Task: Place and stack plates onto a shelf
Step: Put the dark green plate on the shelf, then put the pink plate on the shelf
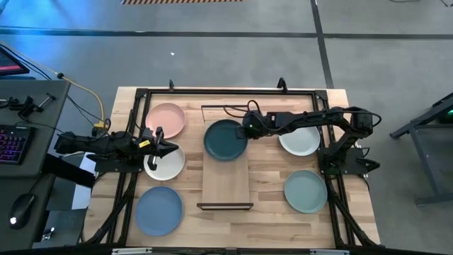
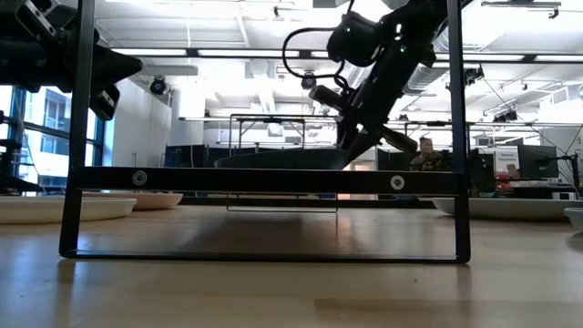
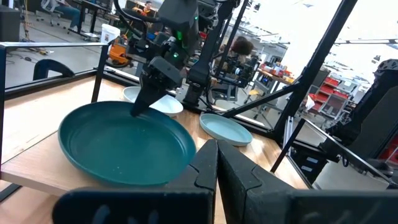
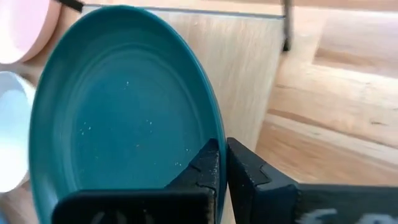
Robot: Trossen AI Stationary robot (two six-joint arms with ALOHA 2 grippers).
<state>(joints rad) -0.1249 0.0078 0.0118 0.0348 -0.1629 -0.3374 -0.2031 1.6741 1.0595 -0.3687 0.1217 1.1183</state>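
The tabletop (image 1: 283,212) carries the shelf (image 1: 226,188) at centre. The dark teal plate (image 1: 225,139) sits over the shelf's far end, its rim pinched by the right gripper (image 1: 249,127), presumably for placement. The left gripper (image 1: 172,147), fingers pressed together, waits above a whitish plate (image 1: 164,164). No legible writing is visible.

Two arms, matte black, boxy segmented links. Left arm (image 1: 99,145): yellow patch near the wrist, yellow cable looping off its rear. Right arm (image 1: 311,120): glowing green LED on the wrist housing, thin black cable looping beside it. Right base is chunky and black at the desk's right edge. Fingers (image 4: 214,168) black plastic, angular, with notched interlocking inner edges; black crossbar behind them.
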